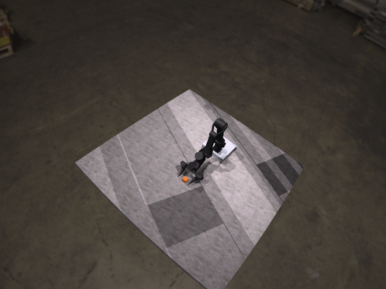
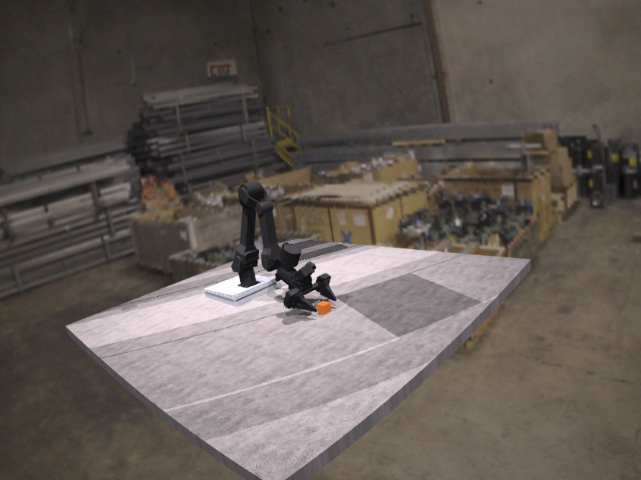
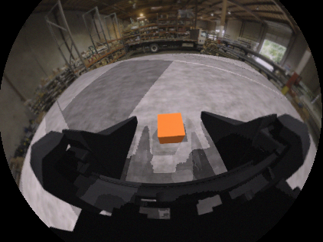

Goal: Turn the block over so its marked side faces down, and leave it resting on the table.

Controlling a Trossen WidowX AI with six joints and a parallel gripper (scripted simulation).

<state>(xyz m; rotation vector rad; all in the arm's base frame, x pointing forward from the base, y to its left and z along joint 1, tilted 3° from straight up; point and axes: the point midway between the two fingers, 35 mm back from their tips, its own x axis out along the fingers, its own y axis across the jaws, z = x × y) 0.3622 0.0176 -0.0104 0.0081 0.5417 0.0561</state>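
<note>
The orange block (image 1: pixel 185 179) (image 2: pixel 323 307) (image 3: pixel 171 125) rests flat on the table (image 1: pixel 138 153) (image 2: pixel 267 351) (image 3: pixel 191 88). Its top and the sides I can see are plain orange, with no mark on them; its underside is hidden. My gripper (image 1: pixel 183 179) (image 2: pixel 325 306) (image 3: pixel 169 116) is wide open and low over the table. Its fingers stand apart on either side of the block, with a gap to each side in the wrist view. Nothing is held.
The arm's white base plate (image 1: pixel 229 147) (image 2: pixel 227 292) sits on the table behind the gripper. The table's edge (image 2: pixel 369 427) is well away from the block. Pallets, crates and racks stand beyond the table.
</note>
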